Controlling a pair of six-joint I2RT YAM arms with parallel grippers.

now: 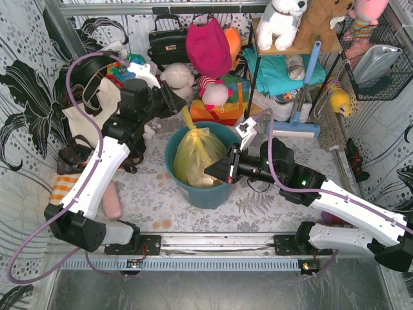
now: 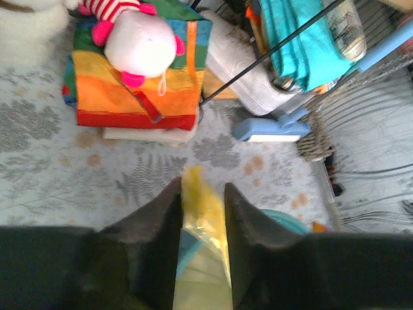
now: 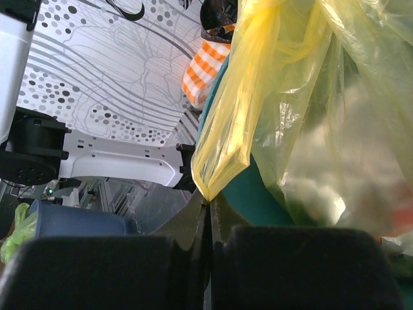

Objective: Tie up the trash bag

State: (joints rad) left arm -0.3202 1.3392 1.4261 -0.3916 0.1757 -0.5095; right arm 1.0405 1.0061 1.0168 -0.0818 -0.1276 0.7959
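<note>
Left tool (image 2: 201, 188) is open and right tool (image 3: 208, 203) pinches the crinkly, seemingly taut trash bag (image 1: 192, 156).

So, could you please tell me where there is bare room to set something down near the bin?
Bare cloth lies in front of the bin, between it and the near rail, widest toward the left. A patch lies to its right, between the bin and the mop. Behind the bin and its bag, toys crowd together.
</note>
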